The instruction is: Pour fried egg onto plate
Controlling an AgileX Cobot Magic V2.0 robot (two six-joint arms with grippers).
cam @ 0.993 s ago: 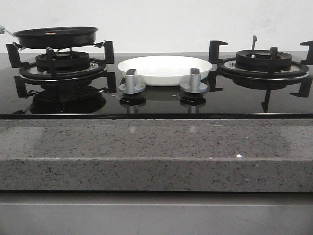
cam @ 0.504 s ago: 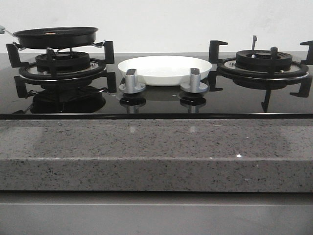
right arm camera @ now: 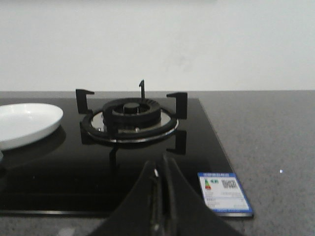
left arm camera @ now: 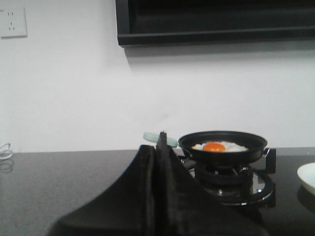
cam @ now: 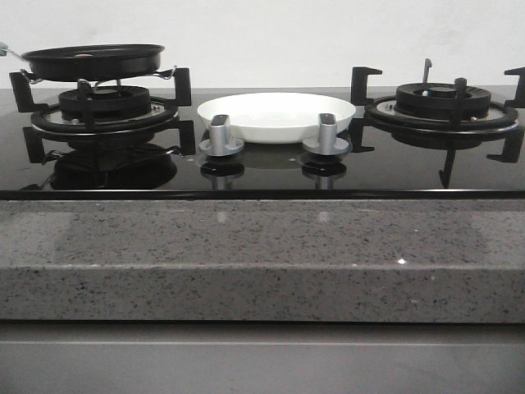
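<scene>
Right gripper fingers pressed together, over near edge of black glass hob; bare burner beyond, white plate left, energy label right.

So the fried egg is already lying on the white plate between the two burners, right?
Not quite. The fried egg is in the black frying pan on the left burner, as the left wrist view shows. The white plate between the burners is empty.
</scene>
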